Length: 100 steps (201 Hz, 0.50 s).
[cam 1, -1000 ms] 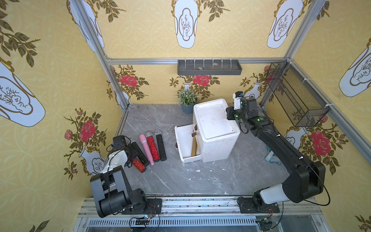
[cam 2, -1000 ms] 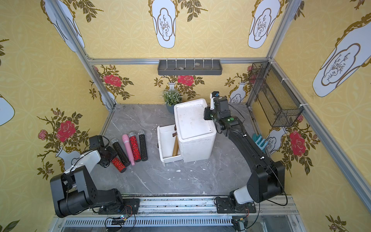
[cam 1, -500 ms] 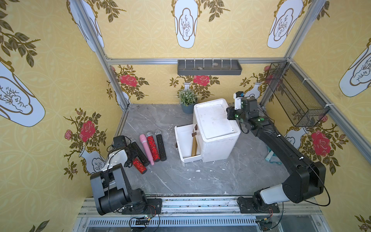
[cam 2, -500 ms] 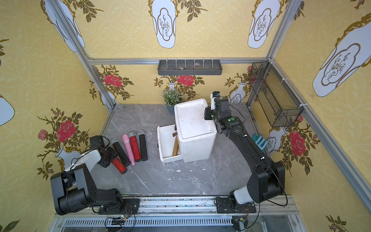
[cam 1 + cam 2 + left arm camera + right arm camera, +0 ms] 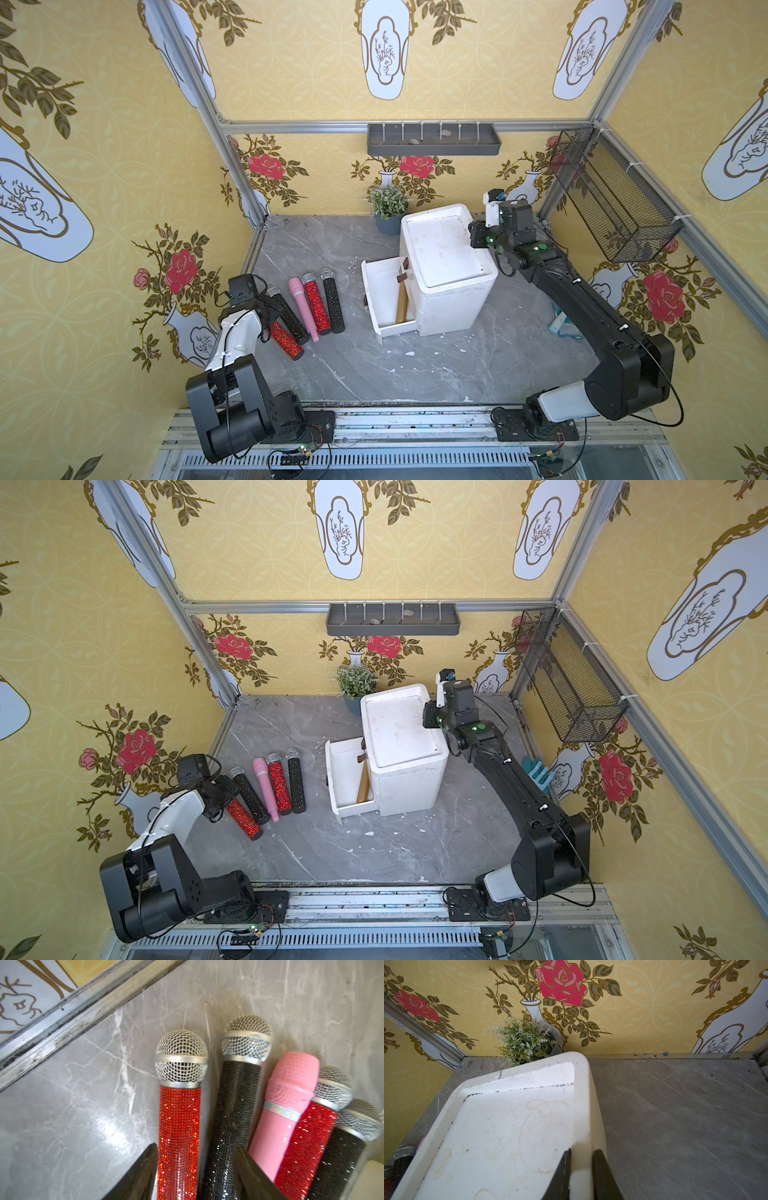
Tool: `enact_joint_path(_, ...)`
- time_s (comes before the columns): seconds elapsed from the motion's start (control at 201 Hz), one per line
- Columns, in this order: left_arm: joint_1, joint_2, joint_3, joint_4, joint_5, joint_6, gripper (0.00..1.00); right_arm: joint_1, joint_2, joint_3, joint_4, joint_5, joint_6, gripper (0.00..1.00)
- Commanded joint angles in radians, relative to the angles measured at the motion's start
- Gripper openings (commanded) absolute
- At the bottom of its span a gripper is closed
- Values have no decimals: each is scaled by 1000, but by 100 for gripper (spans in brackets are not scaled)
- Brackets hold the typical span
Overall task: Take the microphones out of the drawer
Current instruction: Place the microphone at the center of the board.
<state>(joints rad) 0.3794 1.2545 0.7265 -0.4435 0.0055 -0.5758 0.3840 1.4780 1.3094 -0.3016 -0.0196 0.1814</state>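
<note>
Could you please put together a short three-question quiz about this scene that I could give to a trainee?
1. True or false: the drawer of the white cabinet is shut.
2. How many microphones lie on the table outside the drawer?
3. What does the right end effector clamp? A) the potted plant B) the white cabinet's top rim C) the pink microphone
Key: 1 false; 2 five; 3 B.

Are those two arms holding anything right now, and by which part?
The right end effector pinches the white cabinet by its top rim. The left end effector stands open, holding nothing.
</note>
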Motion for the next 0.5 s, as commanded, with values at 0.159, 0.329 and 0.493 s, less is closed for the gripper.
enact_joint_path(0.159,-54,-134,-18,-38,97,-23,62,-5,40,-24,-211,20,4,8)
enact_joint_path(0.329,-212,-196,24,-36,100,-79,62,-5,48,-16,-213,6,9,8)
enact_joint_path(0.493,-403,-165,92,-10,68,-151,62,-5,51,-16,-216,3,13,8)
